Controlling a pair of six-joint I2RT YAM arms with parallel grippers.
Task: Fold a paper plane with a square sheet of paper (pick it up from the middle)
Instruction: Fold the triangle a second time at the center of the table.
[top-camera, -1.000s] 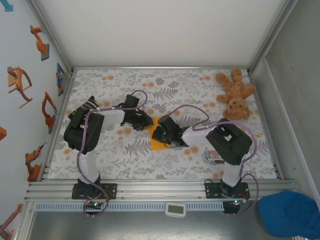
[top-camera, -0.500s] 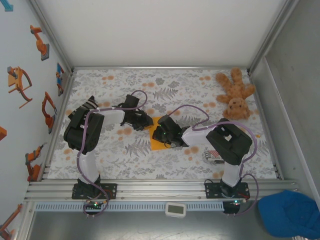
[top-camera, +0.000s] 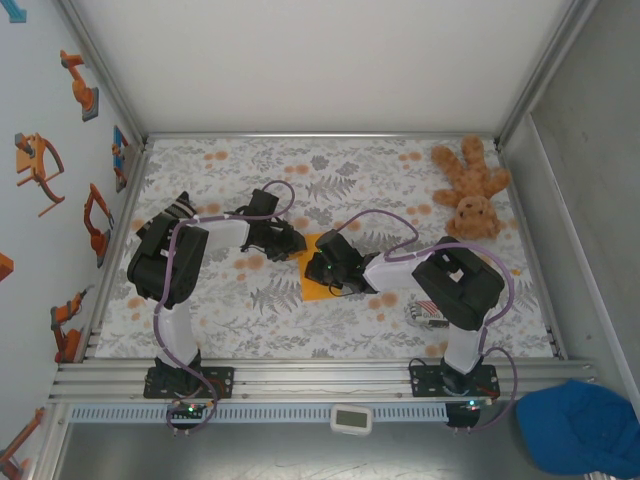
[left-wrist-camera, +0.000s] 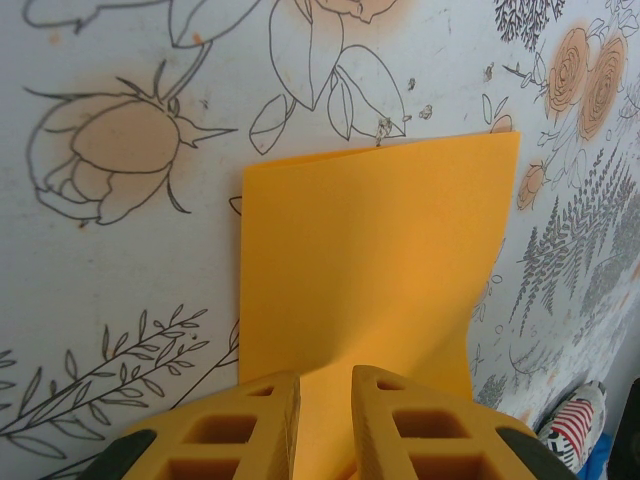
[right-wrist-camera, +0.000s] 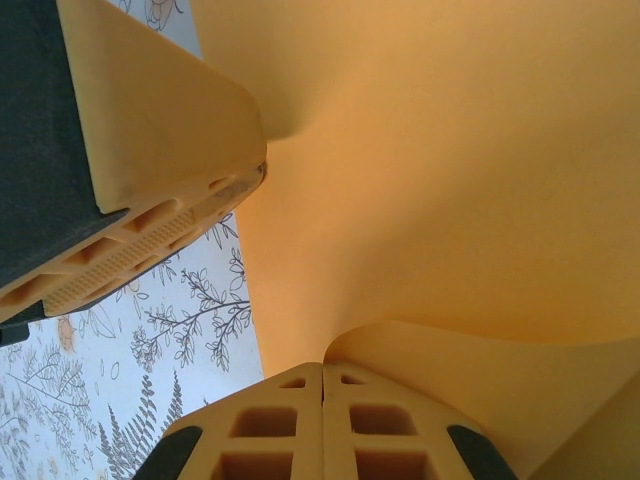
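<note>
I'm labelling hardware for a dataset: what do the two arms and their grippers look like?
The left arm and right arm are black-and-white segments trailing looped purple cables. The left gripper and right gripper have yellow-orange fingers with rectangular cut-outs.

No words or numbers can be read anywhere. The little white box (top-camera: 351, 418) on the front rail has a small screen, but it is too tiny to read. The striped packet (top-camera: 428, 314) shows stripes, with no clear letters.
</note>
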